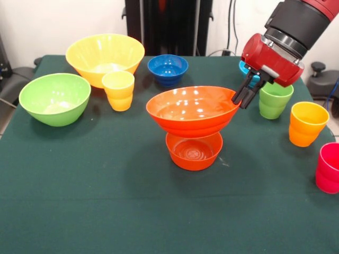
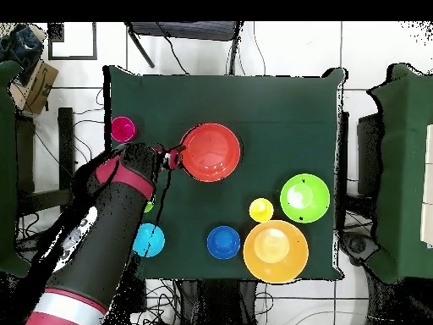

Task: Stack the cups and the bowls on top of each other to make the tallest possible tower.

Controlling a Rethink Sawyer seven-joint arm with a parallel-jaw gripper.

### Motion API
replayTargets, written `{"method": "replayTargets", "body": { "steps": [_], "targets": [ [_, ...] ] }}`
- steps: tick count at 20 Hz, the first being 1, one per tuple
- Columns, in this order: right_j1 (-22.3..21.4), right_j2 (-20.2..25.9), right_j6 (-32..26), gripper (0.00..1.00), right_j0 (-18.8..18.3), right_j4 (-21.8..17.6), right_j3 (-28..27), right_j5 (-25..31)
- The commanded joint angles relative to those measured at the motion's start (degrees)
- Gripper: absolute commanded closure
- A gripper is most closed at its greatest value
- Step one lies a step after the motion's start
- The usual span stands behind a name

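At table (image 1: 106, 201) centre: wide orange bowl (image 1: 193, 110) held above small orange bowl (image 1: 194, 150), gripper (image 1: 245, 98) at its rim with fingers near closed, pinching the edge. Judged light, stiff, glossy and slippery, hanging from the gripper. Best taken by the thin rim; same for green cup (image 1: 274, 100) and orange-yellow cup (image 1: 307, 123) just beside.

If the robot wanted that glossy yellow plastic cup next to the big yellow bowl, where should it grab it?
Probably by the rim. The glossy yellow plastic cup stands upright with its mouth open, so the gripper could come straight down and pinch one wall, one finger inside and one outside. The side facing away from the large yellow bowl looks best, since that bowl sits close behind it.
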Motion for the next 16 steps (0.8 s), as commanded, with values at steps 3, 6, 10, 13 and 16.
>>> {"method": "replayTargets", "body": {
  "steps": [3, 6, 10, 13, 16],
  "targets": [
    [1.0, 3.2, 6.7, 1.0, 1.0, 1.6, -2.2, 4.5],
    [0.9, 3.3, 6.5, 1.0, 0.8, 1.6, -2.2, 4.3],
    [1.0, 3.2, 6.7, 1.0, 1.0, 1.7, -2.3, 4.7],
    [1.1, 3.0, 7.0, 1.0, 1.1, 1.7, -2.3, 4.3],
    [1.1, 3.1, 6.8, 1.0, 1.0, 1.6, -2.3, 4.2]
  ]
}}
